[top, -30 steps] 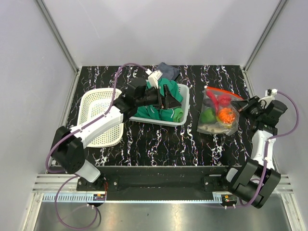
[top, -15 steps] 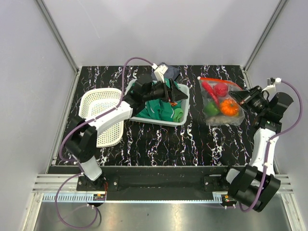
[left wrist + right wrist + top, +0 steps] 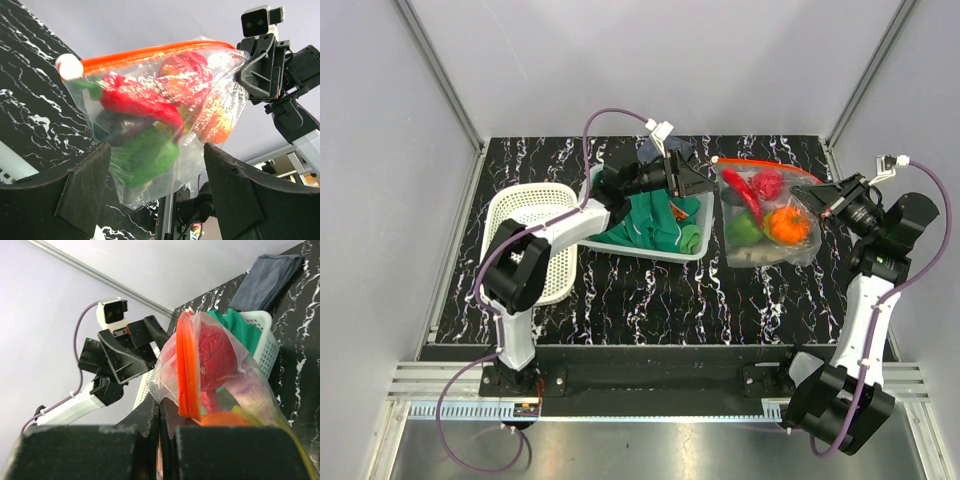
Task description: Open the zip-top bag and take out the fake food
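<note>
The zip-top bag (image 3: 765,215) hangs in the air at the right, clear plastic with an orange-red zip strip (image 3: 760,162) along its top. Inside is the fake food: a red chili (image 3: 137,102), a red round fruit (image 3: 767,184), an orange one (image 3: 787,226) and a green piece (image 3: 743,230). My right gripper (image 3: 804,197) is shut on the bag's right corner and holds it up; the pinch shows in the right wrist view (image 3: 160,412). My left gripper (image 3: 705,187) is open, just left of the bag, and faces it (image 3: 155,180).
A white tray (image 3: 698,245) with the green cloth garment (image 3: 655,222) stands left of the bag, a dark cloth (image 3: 665,148) behind it. A white perforated basket (image 3: 530,240) lies at the left. The frame's walls close in the black marbled table (image 3: 650,300).
My right gripper has lifted the bag off the table and carried it up and left. My left arm has stretched to the right, over the tray, up to the bag.
</note>
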Robot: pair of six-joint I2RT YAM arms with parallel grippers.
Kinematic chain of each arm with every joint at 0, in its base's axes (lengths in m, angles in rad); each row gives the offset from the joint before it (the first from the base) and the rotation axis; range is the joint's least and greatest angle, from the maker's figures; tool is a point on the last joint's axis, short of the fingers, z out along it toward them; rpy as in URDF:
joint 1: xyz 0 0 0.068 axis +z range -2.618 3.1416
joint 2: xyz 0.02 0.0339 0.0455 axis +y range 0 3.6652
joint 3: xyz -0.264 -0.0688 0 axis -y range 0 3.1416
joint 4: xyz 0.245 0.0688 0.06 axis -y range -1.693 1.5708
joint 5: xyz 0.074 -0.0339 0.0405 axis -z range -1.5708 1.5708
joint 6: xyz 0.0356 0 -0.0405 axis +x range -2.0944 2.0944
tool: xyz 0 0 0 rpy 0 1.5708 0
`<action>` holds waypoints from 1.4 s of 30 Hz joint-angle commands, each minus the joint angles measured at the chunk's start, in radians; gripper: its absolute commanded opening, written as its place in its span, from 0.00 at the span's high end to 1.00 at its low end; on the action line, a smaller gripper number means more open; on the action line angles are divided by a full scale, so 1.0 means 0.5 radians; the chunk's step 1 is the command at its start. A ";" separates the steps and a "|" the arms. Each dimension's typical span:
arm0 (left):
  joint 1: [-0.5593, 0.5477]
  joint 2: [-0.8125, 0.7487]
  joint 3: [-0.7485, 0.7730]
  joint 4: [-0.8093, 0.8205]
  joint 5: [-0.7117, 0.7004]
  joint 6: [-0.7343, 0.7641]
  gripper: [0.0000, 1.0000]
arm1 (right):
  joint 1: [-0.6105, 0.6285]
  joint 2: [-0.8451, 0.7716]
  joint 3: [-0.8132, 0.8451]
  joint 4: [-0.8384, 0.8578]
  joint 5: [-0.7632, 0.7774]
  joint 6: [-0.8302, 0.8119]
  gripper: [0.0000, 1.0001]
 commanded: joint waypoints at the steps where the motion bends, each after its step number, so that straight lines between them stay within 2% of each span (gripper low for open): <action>1: -0.002 0.011 0.023 0.333 0.149 -0.058 0.23 | 0.010 -0.083 0.083 0.204 -0.112 0.159 1.00; 6: -0.002 0.060 0.056 0.369 0.168 -0.024 0.22 | 0.010 -0.092 0.034 0.403 -0.149 0.333 1.00; 9: 0.001 0.179 0.158 0.348 0.293 -0.037 0.20 | 0.010 -0.116 -0.012 0.495 -0.170 0.395 1.00; 11: 0.013 0.186 0.177 0.284 0.251 0.003 0.20 | 0.016 -0.129 -0.019 0.499 -0.173 0.401 1.00; 16: 0.016 0.173 0.072 0.428 0.171 0.012 0.20 | 0.040 -0.126 0.000 0.532 -0.182 0.435 1.00; 19: 0.016 0.195 0.066 0.596 0.180 -0.061 0.20 | 0.052 -0.132 0.000 0.539 -0.189 0.444 1.00; 22: 0.019 0.271 0.054 0.951 0.217 -0.239 0.20 | 0.059 -0.135 0.000 0.539 -0.189 0.450 1.00; 23: 0.022 0.299 0.060 1.162 0.226 -0.364 0.21 | 0.065 -0.141 0.003 0.536 -0.189 0.453 1.00; 24: 0.028 0.326 0.066 1.252 0.232 -0.432 0.25 | 0.065 -0.147 0.012 0.536 -0.189 0.450 1.00; 25: 0.037 0.381 0.075 1.332 0.226 -0.499 0.35 | 0.068 -0.150 0.018 0.532 -0.189 0.450 1.00; 27: 0.044 0.419 0.072 1.544 0.196 -0.656 0.42 | 0.080 -0.141 0.015 0.532 -0.195 0.447 1.00; 28: 0.044 0.431 0.078 1.575 0.192 -0.675 0.49 | 0.080 -0.135 0.015 0.529 -0.198 0.438 1.00; 31: 0.044 0.382 0.051 1.532 0.192 -0.629 0.61 | 0.083 -0.129 0.003 0.505 -0.192 0.408 1.00; 32: 0.047 0.367 0.042 1.484 0.195 -0.580 0.68 | 0.083 -0.126 0.003 0.493 -0.189 0.395 1.00; 35: 0.047 0.278 -0.029 1.352 0.202 -0.455 0.79 | 0.083 -0.126 0.058 0.202 -0.149 0.142 0.99; 36: 0.047 0.253 -0.069 1.312 0.198 -0.421 0.81 | 0.083 -0.129 0.128 -0.109 -0.085 -0.093 0.98; 39: 0.047 0.176 -0.133 1.149 0.186 -0.304 0.92 | 0.083 -0.132 0.236 -0.647 0.087 -0.468 0.78; 41: 0.041 0.131 -0.170 1.069 0.162 -0.279 0.99 | 0.083 -0.107 0.318 -0.978 0.252 -0.626 0.61; 42: 0.035 0.112 -0.194 1.057 0.143 -0.276 0.99 | 0.083 -0.092 0.349 -1.083 0.308 -0.769 0.53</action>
